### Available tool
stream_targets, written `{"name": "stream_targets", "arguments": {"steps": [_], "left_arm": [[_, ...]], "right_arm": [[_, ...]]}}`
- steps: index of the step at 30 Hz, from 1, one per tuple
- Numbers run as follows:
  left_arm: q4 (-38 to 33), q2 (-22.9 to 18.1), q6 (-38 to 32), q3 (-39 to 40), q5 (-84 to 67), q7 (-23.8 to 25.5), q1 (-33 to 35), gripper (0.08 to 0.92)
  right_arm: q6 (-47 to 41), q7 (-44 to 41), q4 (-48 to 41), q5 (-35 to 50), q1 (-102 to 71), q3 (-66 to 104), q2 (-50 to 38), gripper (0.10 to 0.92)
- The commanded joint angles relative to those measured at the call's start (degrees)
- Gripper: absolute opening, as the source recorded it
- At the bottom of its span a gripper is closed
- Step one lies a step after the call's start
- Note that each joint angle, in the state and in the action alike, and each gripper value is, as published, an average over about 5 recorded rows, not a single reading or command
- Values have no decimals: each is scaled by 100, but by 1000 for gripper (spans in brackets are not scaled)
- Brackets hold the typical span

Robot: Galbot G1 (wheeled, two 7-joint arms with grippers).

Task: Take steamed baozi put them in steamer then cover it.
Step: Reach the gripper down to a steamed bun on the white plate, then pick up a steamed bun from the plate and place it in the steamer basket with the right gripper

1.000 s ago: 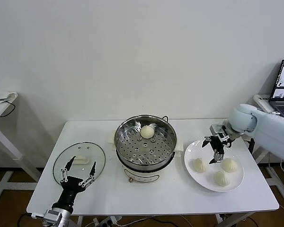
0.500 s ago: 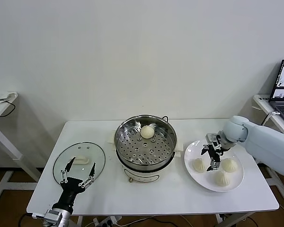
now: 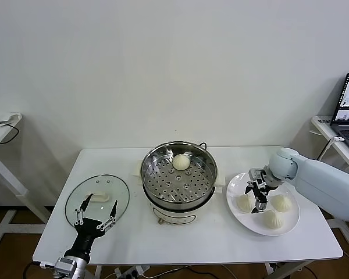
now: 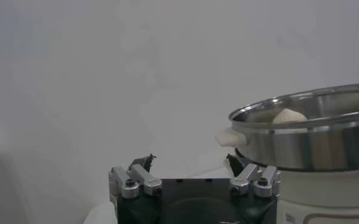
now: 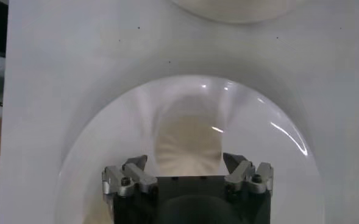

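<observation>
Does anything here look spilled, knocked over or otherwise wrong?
Nothing stands out. One bun sits in the steamer, three buns lie on the plate beneath the right claw, and the lid lies flat on the table by the left claw.

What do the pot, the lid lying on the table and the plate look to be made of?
Steamer: polished stainless steel, mirror-bright wall, perforated tray, on a white, probably plastic base. Cover: clear glass, table visible through it, with a metal rim and white handle. Plate: glossy white, likely ceramic or melamine; cannot tell which.

White table (image 3: pixel 180 244), plain white wall (image 3: pixel 174 70)
</observation>
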Motion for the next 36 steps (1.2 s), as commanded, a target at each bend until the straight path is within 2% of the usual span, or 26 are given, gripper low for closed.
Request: {"name": "stream_targets", "arguments": {"steps": [1,5,14,19,29,36], "left_arm": [[4,3,-1,1,1,3,-3,823],[4,3,-1,-1,0,5,-3,823],[-15,-3,-6,-9,-1,7,4,823],[-31,-8,-6,5,2,3,17,823],[-140,37,6,-6,26,-17,111,823],[-185,59,-15,-17,50,-22,160,823]], "right_arm": [[0,8,-29,-32,-58,34,29,718],[29,14,-73,-82,-60,46,64,674],[42,-60,-4,-11,8,68,-30,670],[-6,-158,348,412,507,-215,-397,664],[-307,-315,1820,1720,2879,-2037,-1454,667],[-639,-556,2532,2454,5289,-3833,-1466,672]]}}
